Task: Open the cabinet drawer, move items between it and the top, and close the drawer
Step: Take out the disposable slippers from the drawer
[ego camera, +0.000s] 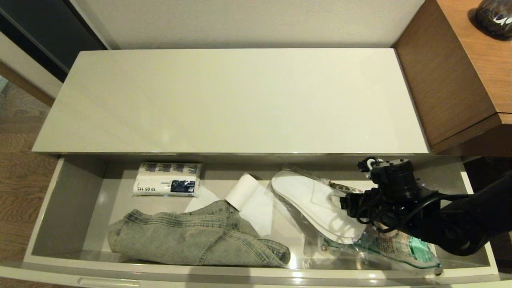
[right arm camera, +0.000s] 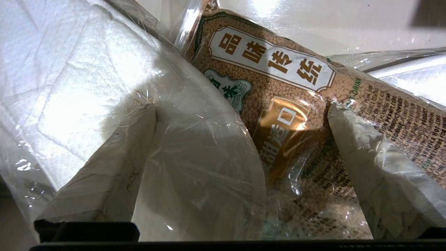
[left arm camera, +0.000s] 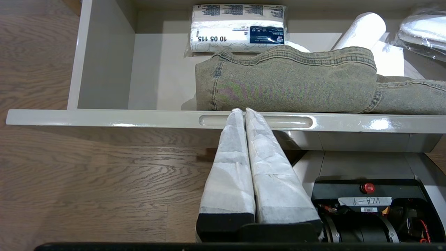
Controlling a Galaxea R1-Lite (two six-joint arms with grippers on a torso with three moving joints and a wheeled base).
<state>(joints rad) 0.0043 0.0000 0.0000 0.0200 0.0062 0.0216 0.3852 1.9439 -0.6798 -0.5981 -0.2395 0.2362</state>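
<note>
Standing pulled out below the cabinet, the drawer (ego camera: 68,192) shows its load from left to right. Its left end is bare floor beside the side wall. Next comes a white tissue pack (ego camera: 168,185) against the back wall, with folded grey-blue jeans (ego camera: 192,238) in front of it, lying along the front wall. A white paper roll (ego camera: 244,192) with a loose sheet lies just beside the jeans' waistband. To its right are flat white slippers (ego camera: 316,204) in clear plastic, tilted, and partly overlapping a brown-and-green printed packet (right arm camera: 278,97) at the right end.

The cabinet top (ego camera: 240,100) above is glossy cream-white and plain, with a brown wooden unit (ego camera: 448,84) butting its right edge and a wooden floor (ego camera: 20,168) at the left.

The left gripper (left arm camera: 244,111) hangs outside the drawer front, level with a recessed handle (left arm camera: 296,121), its jaws pressed together. The right gripper (right arm camera: 240,129) reaches down into the crowded right end, jaws spread wide: one fingertip (right arm camera: 139,118) rests on the slipper wrap, the other on the packet.
</note>
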